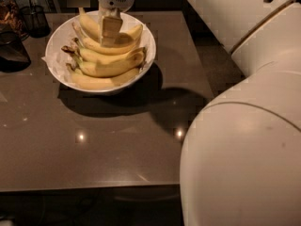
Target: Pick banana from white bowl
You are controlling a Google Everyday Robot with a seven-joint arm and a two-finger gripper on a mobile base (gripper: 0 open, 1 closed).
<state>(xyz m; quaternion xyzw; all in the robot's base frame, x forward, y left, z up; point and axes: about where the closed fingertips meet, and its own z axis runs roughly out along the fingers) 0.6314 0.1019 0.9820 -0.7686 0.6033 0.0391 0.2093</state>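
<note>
Gripper point(110, 31) holds the banana point(129, 37) over white bowl point(55, 39), desk's point(94, 159) far-left corner. Banana's long axis approx left-right, stem left. Open/closed: can't tell.

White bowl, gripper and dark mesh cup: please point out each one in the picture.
white bowl point(57, 40), camera view, bare left inner wall.
gripper point(109, 37), camera view, its tip, above the other bananas point(108, 67) in the bowl.
dark mesh cup point(35, 21), camera view, middle of its side.

pale yellow banana point(130, 37) is held curved above the other bananas point(106, 68) in the paper-lined white bowl point(55, 44), gripper point(110, 31) on it.
</note>
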